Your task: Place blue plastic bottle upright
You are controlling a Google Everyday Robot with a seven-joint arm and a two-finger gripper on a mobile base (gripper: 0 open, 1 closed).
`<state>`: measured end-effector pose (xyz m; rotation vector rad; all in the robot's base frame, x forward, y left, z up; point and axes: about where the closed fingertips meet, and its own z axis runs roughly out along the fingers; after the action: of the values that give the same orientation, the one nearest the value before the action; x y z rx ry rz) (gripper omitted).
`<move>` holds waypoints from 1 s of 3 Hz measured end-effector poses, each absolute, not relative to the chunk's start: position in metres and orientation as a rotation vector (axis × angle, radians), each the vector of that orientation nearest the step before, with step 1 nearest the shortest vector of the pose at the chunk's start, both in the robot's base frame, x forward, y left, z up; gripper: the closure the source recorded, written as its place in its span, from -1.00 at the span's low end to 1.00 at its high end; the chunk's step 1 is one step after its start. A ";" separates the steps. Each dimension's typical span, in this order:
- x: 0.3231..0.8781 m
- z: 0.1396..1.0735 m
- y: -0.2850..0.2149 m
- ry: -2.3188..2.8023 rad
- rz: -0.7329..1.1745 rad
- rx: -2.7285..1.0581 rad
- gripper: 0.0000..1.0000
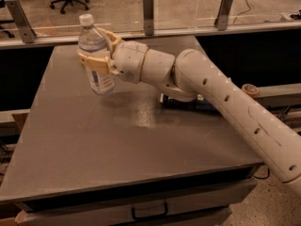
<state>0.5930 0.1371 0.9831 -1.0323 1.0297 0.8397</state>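
Note:
The blue plastic bottle (95,55) is a clear bluish bottle with a white cap and a white-and-blue label. It is held nearly upright, tilted slightly, at the far left part of the grey table (84,145). I cannot tell if its base touches the tabletop. My gripper (99,55) reaches in from the right and is shut on the bottle around its middle, tan fingers (94,61) wrapped on both sides.
A dark blue snack bag (188,101) lies on the table under my white arm (211,93), mostly hidden by it. A glass barrier with metal posts (148,11) runs along the table's far edge. A roll of tape (249,89) sits on a ledge at right.

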 end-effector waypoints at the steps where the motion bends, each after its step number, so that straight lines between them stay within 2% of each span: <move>1: 0.588 0.972 0.136 0.990 0.855 -1.040 1.00; 2: 0.583 0.965 0.133 0.969 0.865 -1.051 1.00; 3: 0.575 0.957 0.130 0.965 0.885 -1.055 0.47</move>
<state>0.5753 0.1298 0.9567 -1.0553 0.9647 0.8846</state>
